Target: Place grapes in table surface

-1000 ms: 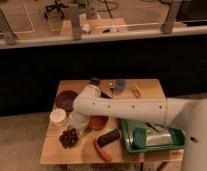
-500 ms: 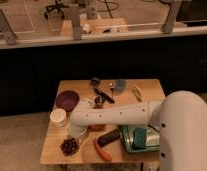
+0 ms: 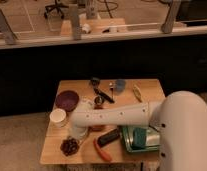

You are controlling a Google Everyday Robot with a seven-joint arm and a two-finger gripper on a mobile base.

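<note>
The grapes [image 3: 70, 146], a small dark reddish-purple cluster, lie on the light tan table surface [image 3: 52, 150] near its front left corner. My white arm reaches in from the right across the table. My gripper [image 3: 78, 133] is at the arm's left end, just above and to the right of the grapes, and is close to them. I cannot tell whether it touches them.
A dark purple bowl [image 3: 67, 99] and a white cup [image 3: 58, 117] stand at the left. A green tray [image 3: 142, 139] sits front right, with a black object [image 3: 109, 137] and a red-orange object [image 3: 102, 150] beside it. A blue cup [image 3: 120, 85], a black tool [image 3: 101, 92] and a yellow item [image 3: 138, 92] are at the back.
The arm has swung lower across the table and fills more of the right side. The gripper end now sits lower, close to the grapes, which have been lowered onto the table at the front left.
</note>
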